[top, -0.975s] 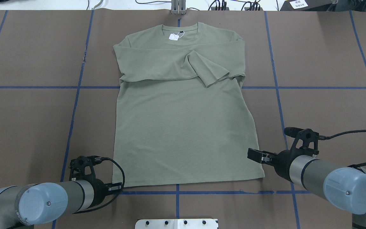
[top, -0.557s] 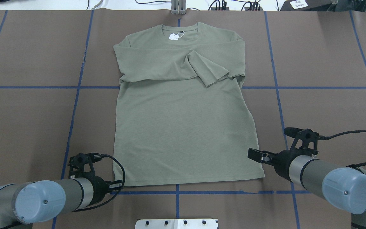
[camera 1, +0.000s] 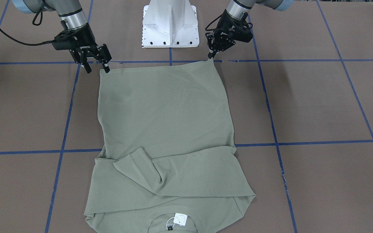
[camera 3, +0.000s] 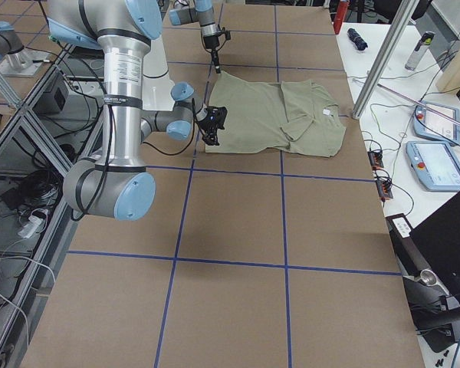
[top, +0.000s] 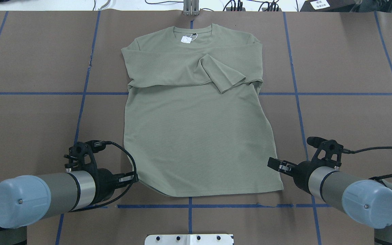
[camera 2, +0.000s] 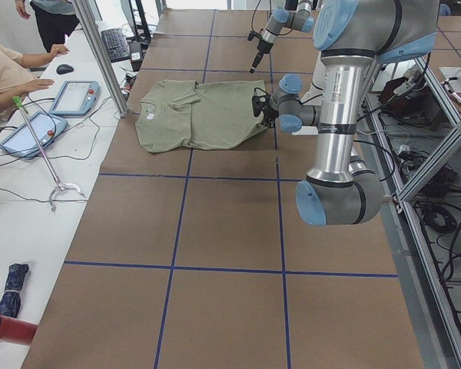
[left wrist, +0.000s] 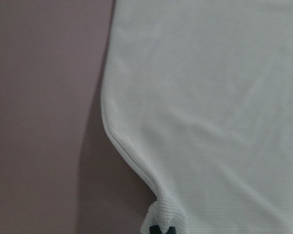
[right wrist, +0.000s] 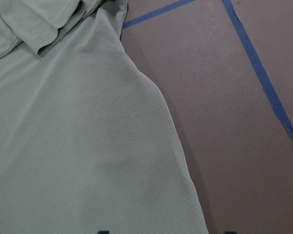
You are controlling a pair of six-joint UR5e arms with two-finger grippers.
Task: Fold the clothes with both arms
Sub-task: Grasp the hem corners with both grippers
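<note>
The sage-green shirt (top: 196, 136) lies flat on the brown table, neck and white tag (top: 186, 39) at the far side, with both sleeves folded across the chest. My left gripper (top: 134, 177) is shut on the near-left hem corner, which is pulled inward and slightly raised. It also shows in the front view (camera 1: 210, 56) and in the left wrist view (left wrist: 161, 228), with fabric bunched between the tips. My right gripper (top: 273, 164) is open at the near-right hem corner; the front view (camera 1: 97, 68) shows its fingers apart and just above the cloth. The chest logo is hidden.
The white pedestal base (camera 1: 169, 22) stands between the arms at the near edge. Blue tape lines (top: 80, 112) grid the table. A metal post (top: 191, 8) stands at the far edge. Operators, tablets (camera 2: 73, 96) and cables are at a side table beyond.
My left gripper shut on the near-left hem corner and lifted it; that corner is now drawn in and rounded. The right arm has barely moved.
</note>
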